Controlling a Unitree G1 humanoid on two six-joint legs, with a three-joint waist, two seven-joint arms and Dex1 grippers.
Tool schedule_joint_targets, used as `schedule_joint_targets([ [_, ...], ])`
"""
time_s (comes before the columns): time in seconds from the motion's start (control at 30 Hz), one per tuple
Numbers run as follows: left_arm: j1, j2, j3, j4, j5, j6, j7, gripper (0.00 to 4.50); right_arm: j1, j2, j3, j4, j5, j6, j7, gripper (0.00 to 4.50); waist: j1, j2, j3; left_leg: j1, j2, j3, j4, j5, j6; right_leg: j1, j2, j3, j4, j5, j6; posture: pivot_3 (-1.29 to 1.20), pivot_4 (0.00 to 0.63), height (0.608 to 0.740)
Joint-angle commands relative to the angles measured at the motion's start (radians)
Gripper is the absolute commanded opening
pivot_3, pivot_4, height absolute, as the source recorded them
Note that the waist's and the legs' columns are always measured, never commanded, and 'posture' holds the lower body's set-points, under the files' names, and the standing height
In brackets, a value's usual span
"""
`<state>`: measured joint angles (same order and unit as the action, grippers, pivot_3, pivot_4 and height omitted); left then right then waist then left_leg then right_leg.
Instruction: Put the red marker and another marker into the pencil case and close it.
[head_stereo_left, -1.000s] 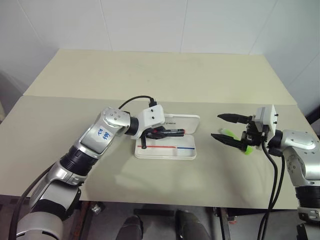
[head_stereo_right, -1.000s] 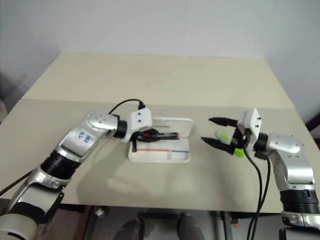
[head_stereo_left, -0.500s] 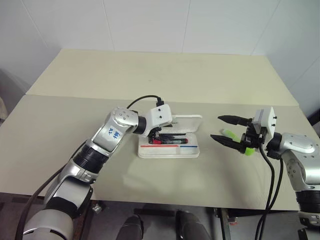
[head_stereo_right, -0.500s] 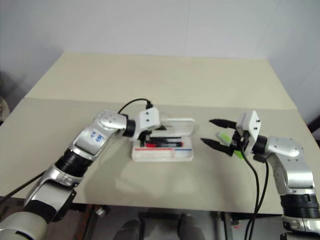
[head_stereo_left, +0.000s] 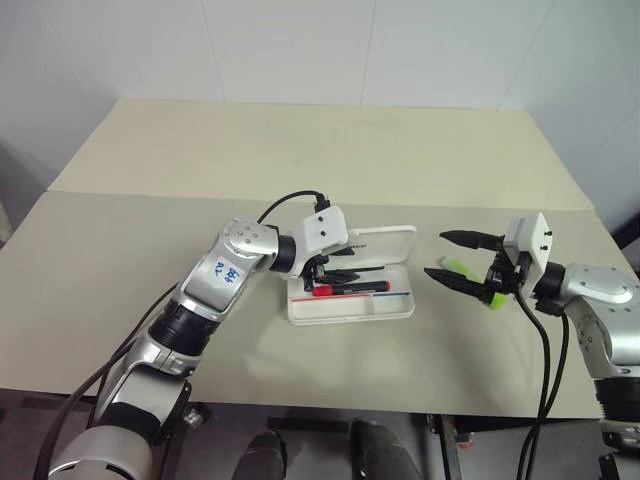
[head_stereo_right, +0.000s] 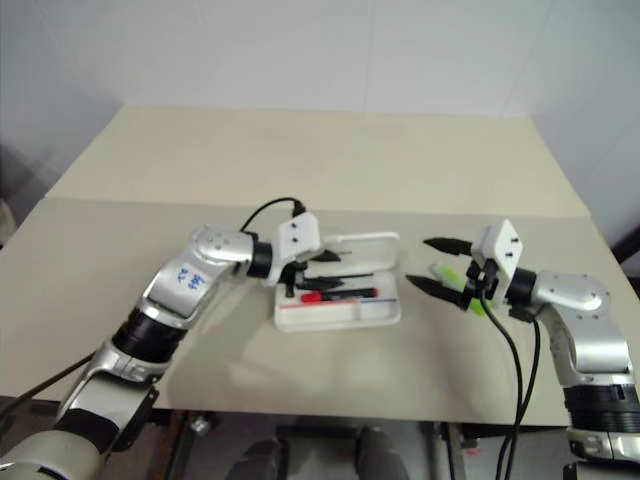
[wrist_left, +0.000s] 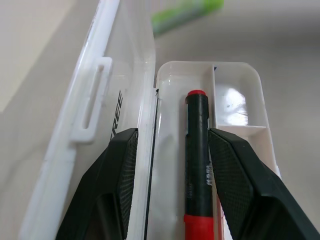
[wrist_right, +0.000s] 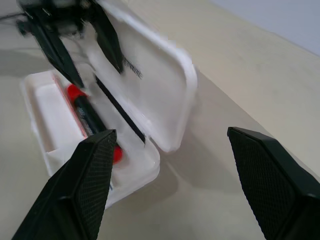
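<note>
The red marker (wrist_left: 197, 160) lies in the open pencil case (head_stereo_left: 395, 308), between my left gripper's (head_stereo_left: 335, 276) parted fingers, apparently untouched. My right gripper (head_stereo_left: 447, 257) gapes wide over the green highlighter (head_stereo_left: 470, 280).

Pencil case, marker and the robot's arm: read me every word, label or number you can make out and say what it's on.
"REE": end of a dark word printed on the pencil case lid; the rest is hidden behind the left end effector.
White print on the red marker barrel: too small to read.
Blue handwriting on the left forearm's sticker: not legible.
</note>
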<state>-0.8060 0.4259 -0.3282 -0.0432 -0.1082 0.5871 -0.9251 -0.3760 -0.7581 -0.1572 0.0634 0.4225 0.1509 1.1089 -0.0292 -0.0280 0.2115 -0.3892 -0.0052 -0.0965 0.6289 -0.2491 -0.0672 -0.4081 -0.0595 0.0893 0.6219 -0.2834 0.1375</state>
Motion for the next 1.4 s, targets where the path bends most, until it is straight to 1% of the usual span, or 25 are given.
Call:
schedule_joint_targets([
  [0.03,0.028,-0.002,0.062,-0.073,-0.042,0.011,0.022,2.70,-0.047,-0.016,0.002,0.044,-0.031,-0.039,0.007,4.50,-0.001,0.000,0.000,0.000,0.000,0.000,0.000,0.000,0.000,0.000,0.000,0.000,0.000,0.000,0.000,0.00,0.150,0.740],
  [0.2,0.038,0.039,0.034,-0.069,-0.015,0.034,0.016,2.70,-0.085,0.002,0.017,0.080,-0.044,-0.056,0.015,4.50,-0.001,0.000,0.000,0.001,0.000,0.000,0.000,0.000,0.000,0.000,0.000,0.000,0.001,0.000,0.000,0.00,0.150,0.740],
  [0.33,0.021,0.086,-0.001,-0.062,0.006,0.097,-0.006,2.70,-0.098,0.009,0.024,0.097,-0.048,-0.067,0.018,4.50,-0.001,0.000,0.000,0.001,0.000,0.000,0.000,0.000,0.000,0.000,0.000,0.000,0.000,0.000,0.000,0.00,0.150,0.740],
  [0.5,0.002,0.149,-0.021,-0.039,0.017,0.052,-0.063,2.70,-0.089,0.015,0.021,0.090,-0.047,-0.068,0.016,4.50,-0.005,0.000,0.000,0.001,0.000,0.000,-0.001,0.000,0.000,0.000,0.000,0.000,0.000,0.000,0.000,0.00,0.150,0.740],
  [0.67,-0.019,0.165,-0.033,0.008,0.024,0.010,-0.096,2.70,-0.078,0.019,0.019,0.081,-0.045,-0.066,0.009,4.50,-0.005,0.000,0.000,0.001,0.000,0.000,0.000,0.000,0.000,0.000,0.000,0.000,0.001,0.000,0.000,0.00,0.150,0.740],
  [0.73,-0.028,0.161,-0.034,0.019,0.024,0.001,-0.102,1.97,-0.076,0.021,0.018,0.077,-0.045,-0.065,0.005,4.50,-0.005,0.000,0.000,0.001,0.000,0.000,0.000,0.000,0.000,0.000,0.000,0.000,0.001,0.000,0.000,0.00,0.150,0.740],
  [0.8,-0.034,0.154,-0.032,0.023,0.026,-0.008,-0.103,1.47,-0.073,0.021,0.017,0.073,-0.044,-0.064,0.003,4.50,-0.005,0.000,0.000,0.001,0.000,0.000,0.000,0.000,0.000,0.000,0.000,0.000,0.001,0.000,0.000,0.00,0.150,0.740],
  [0.93,-0.037,0.145,-0.030,0.009,0.025,-0.017,-0.105,0.14,-0.069,0.018,0.013,0.071,-0.042,-0.063,0.002,4.50,-0.001,0.000,0.000,0.001,0.000,0.000,0.000,0.000,0.000,0.000,0.000,0.000,0.000,0.000,0.000,0.00,0.150,0.740],
  [0.97,-0.037,0.142,-0.029,0.004,0.026,-0.021,-0.103,0.05,-0.069,0.017,0.013,0.072,-0.042,-0.064,0.002,4.50,-0.001,0.000,0.000,0.001,0.000,0.000,0.000,0.000,0.000,0.000,0.000,0.000,0.000,0.000,0.000,0.00,0.150,0.740],
  [1.2,-0.035,0.131,-0.028,-0.051,0.017,0.006,-0.105,0.05,-0.078,0.018,0.017,0.079,-0.045,-0.065,0.004,4.50,-0.002,0.000,0.000,0.000,0.000,0.000,0.000,0.000,0.000,0.000,0.000,0.000,0.001,0.000,0.000,0.00,0.150,0.740],
  [1.4,-0.010,0.145,-0.036,-0.160,-0.009,0.045,-0.136,0.05,-0.091,0.022,0.025,0.090,-0.051,-0.069,0.006,4.50,-0.001,0.000,0.000,0.000,0.000,0.000,0.000,0.000,0.000,0.000,0.000,0.000,0.000,0.000,0.000,0.00,0.150,0.740],
])
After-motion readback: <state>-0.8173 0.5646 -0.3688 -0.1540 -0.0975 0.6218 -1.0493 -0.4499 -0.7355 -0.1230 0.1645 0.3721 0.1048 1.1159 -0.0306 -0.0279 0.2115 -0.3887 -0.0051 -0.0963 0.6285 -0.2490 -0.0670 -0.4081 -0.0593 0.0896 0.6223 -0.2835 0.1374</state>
